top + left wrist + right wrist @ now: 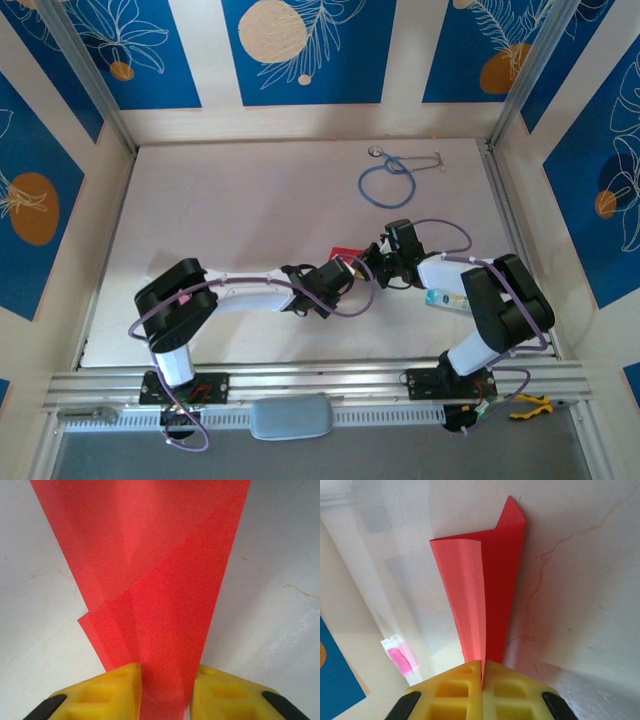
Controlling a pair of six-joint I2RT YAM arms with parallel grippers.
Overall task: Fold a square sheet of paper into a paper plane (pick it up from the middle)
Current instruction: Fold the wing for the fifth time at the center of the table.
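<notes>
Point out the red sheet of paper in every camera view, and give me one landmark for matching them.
Top external: the thin bright red sheet of paper is a small patch mid-table, where the two arms meet.
Left wrist: it spreads across the upper centre, narrowing down between the left gripper's yellow fingers.
Right wrist: folded, it rises at centre from the shut right gripper.
Shared landmark: the white tabletop behind it.

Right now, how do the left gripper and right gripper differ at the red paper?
The left gripper has its fingers apart, the red paper sheet running through the gap; the right gripper is shut on the sheet. At the left gripper the paper lies broad, in overlapping layers; at the right gripper it stands as a narrow fold. Both have yellow fingers.
</notes>
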